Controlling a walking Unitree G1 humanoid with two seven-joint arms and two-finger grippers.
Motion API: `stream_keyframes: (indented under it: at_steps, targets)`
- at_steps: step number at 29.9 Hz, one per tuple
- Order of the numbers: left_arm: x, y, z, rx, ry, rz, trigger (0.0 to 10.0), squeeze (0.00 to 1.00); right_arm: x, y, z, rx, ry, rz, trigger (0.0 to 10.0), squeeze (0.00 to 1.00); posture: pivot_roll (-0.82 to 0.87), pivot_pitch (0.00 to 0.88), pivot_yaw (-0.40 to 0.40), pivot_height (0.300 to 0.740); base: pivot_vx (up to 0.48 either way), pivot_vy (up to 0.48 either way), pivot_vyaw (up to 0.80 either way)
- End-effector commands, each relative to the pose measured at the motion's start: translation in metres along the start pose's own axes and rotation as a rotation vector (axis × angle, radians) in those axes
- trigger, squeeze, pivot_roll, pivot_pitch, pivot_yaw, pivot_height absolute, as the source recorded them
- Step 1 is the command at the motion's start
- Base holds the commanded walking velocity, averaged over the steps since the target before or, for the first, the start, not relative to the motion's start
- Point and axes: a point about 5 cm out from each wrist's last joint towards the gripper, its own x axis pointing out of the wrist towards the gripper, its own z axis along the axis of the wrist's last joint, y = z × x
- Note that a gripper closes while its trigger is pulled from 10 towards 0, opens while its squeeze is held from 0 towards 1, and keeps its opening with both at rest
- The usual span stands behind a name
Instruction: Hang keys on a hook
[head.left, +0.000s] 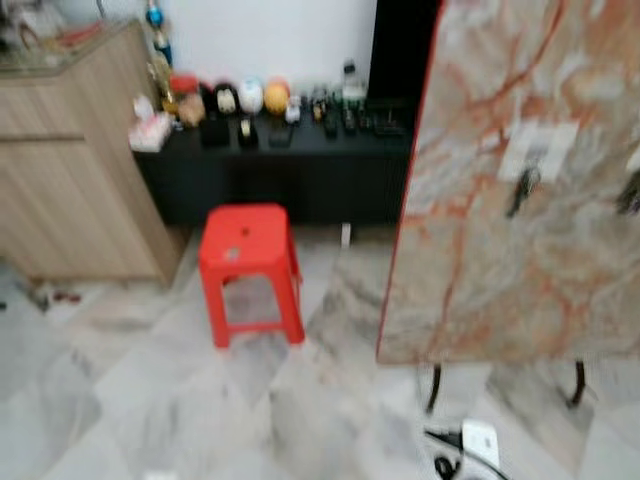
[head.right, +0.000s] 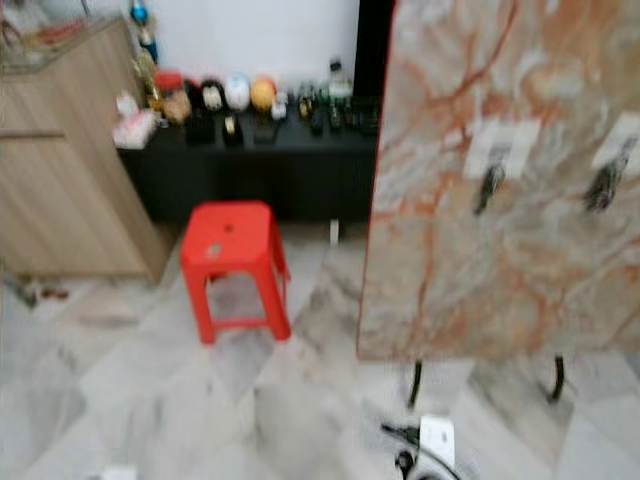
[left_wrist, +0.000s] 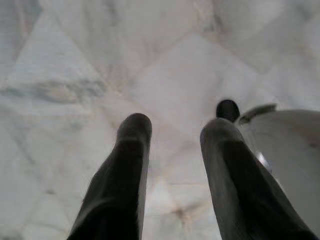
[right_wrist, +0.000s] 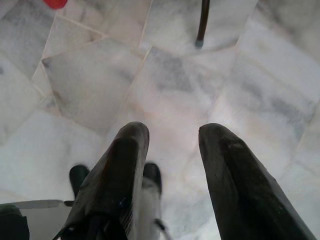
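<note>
While both head views are blurred, you can still read the layout from the floor (head.left: 150, 400) outward. Your left gripper (left_wrist: 172, 135) hangs over pale marble tiles, its two black fingers (left_wrist: 127, 165) spread apart with nothing between them; a rounded grey-white part of the robot sits just beside one finger, cut off at the frame edge. Your right gripper (right_wrist: 172, 135) also points down at the tiles, fingers parted and empty, with a dark robot foot (right_wrist: 80, 177) below and the tip of a thin black leg (right_wrist: 202, 22) farther off.

Nearest in the head views, a white block (head.left: 480, 440) with a black cable (head.left: 440, 462) lies on the floor, partly cropped by the bottom edge. Just behind it stands a marbled board (head.left: 520, 200) on two thin black legs, its right side running out of frame. On the board you see two pale patches (head.right: 500, 145), each with a dark shape (head.right: 490, 188) hanging below it; the blur hides whether these are hooks, keys or both, so you cannot tell where the keys are.

Left of the board stands a red stool (head.left: 250, 270). Farther left is a wooden cabinet (head.left: 70, 170), cropped at the edge. Farthest back, a low black shelf (head.left: 290, 180) against a white wall carries a row of small objects (head.left: 250, 100) too smeared to name.
</note>
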Motion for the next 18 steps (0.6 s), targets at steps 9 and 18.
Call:
stream_keyframes:
  at_steps: [9,18]
  targets:
    - [0.007,-0.026,0.005,-0.011,0.006,-0.038,10.0,0.0,0.0,0.003,-0.001,-0.006,0.007,0.009,10.0,0.0,-0.11,0.0,0.017,0.738,0.0,0.381,0.0]
    - [0.011,-0.049,0.012,-0.001,0.007,-0.059,10.0,0.0,0.0,0.003,-0.001,-0.01,0.008,0.008,10.0,0.0,-0.11,0.0,0.016,0.738,0.0,0.369,0.0]
